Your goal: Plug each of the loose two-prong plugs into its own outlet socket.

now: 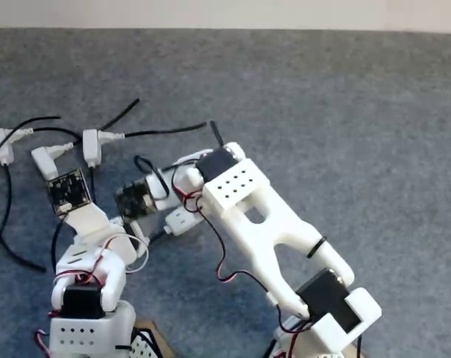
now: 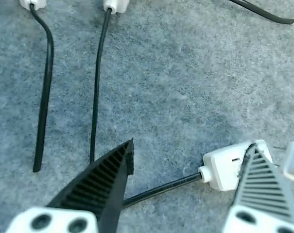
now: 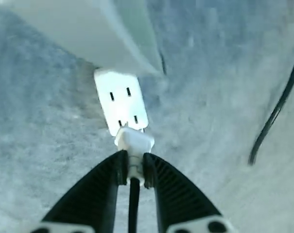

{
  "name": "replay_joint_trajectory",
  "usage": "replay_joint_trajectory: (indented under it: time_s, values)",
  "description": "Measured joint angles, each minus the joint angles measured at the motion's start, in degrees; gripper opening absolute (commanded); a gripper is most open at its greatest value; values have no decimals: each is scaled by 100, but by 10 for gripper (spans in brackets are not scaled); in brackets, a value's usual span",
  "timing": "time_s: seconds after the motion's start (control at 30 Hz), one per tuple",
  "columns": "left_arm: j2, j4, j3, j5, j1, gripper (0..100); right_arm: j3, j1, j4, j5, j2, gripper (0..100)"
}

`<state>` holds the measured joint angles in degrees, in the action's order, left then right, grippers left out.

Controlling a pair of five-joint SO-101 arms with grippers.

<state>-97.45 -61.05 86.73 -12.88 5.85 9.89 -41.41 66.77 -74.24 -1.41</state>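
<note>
- High view: on the grey worktop (image 1: 359, 112), a first plug (image 1: 1, 145), a second plug (image 1: 46, 159) and a third plug (image 1: 91, 147) lie near each other. Each has a black cord. The right arm (image 1: 247, 201) stretches toward them, beside the left arm (image 1: 91, 276). A small white piece (image 1: 182, 220) lies between the two arms.
- Left wrist view: the left pincer (image 2: 191, 145) is wide and holds nothing. A white block (image 2: 224, 165) with a black cord lies below its pale finger (image 2: 256, 184). I cannot tell if it is a plug or a socket. Two plug ends (image 2: 115, 5) with cords lie well apart from the pincer.
- Right wrist view: the right pincer (image 3: 134, 160) is squeezed on a white held plug (image 3: 133, 140). This plug is held above the end of the outlet socket (image 3: 122, 104), at the nearer pair of slots. The other pair of slots is bare. The prongs are not in.
</note>
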Motion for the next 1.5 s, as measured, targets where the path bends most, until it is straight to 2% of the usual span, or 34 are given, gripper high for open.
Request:
replay_joint_trajectory:
  time_s: [0.1,0.23,0.37,0.47,0.63,0.73,0.87,0.93,1.07,1.23,1.33,1.5]
  values:
    - [0,0,-193,0,316,348,0,316,44,1213,0,6]
    - [281,0,-501,0,387,348,18,853,378,2593,-97,6]
    - [1503,-88,-1327,-18,396,348,387,1160,527,3147,-492,14]
    - [2971,-633,-2505,-167,229,348,642,1125,527,3411,-642,22]
    - [5758,-2127,-5011,-536,149,348,651,1371,492,4571,-712,22]
    - [7095,-2857,-6374,-782,149,348,642,1521,642,4826,-756,15]
    - [8229,-3499,-7613,-1327,123,348,651,1600,1002,4686,-879,6]
    - [8642,-3684,-7886,-1741,9,348,703,1442,1002,4158,-1204,6]
    - [9257,-3824,-8009,-2585,-325,349,1134,1011,1002,2620,-2004,6]
    - [9591,-3824,-8026,-3015,-853,349,1591,914,1002,1389,-2585,6]
    - [9758,-3543,-7930,-3121,-1073,348,1899,914,1002,1134,-2681,6]
    - [10145,-2549,-7112,-3297,-1064,348,1996,914,1002,1099,-2734,6]
